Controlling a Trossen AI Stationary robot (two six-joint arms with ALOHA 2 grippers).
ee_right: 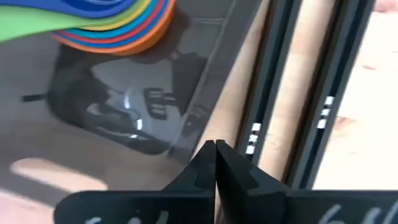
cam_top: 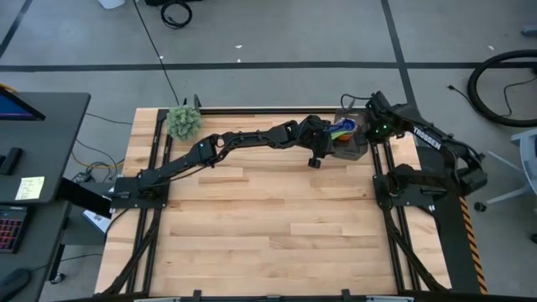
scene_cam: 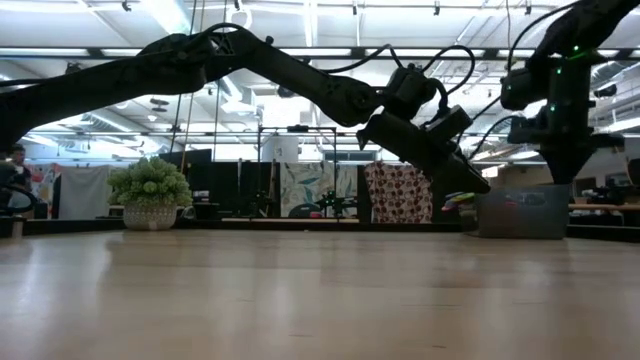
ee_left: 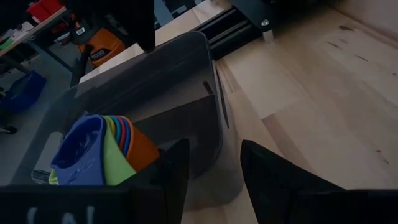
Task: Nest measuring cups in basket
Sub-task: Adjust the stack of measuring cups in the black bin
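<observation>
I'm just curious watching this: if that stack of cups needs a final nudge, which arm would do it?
Probably the left: its open gripper sits beside the nested measuring cups in the basket.

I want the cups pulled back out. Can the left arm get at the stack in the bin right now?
Probably yes: the left end effector is open right at the bin, beside the nested cups, nothing between. The right end effector is shut at the far side.

White "TROSSEN" lettering along the right arm (cam_top: 426, 141), seen from above.
</observation>
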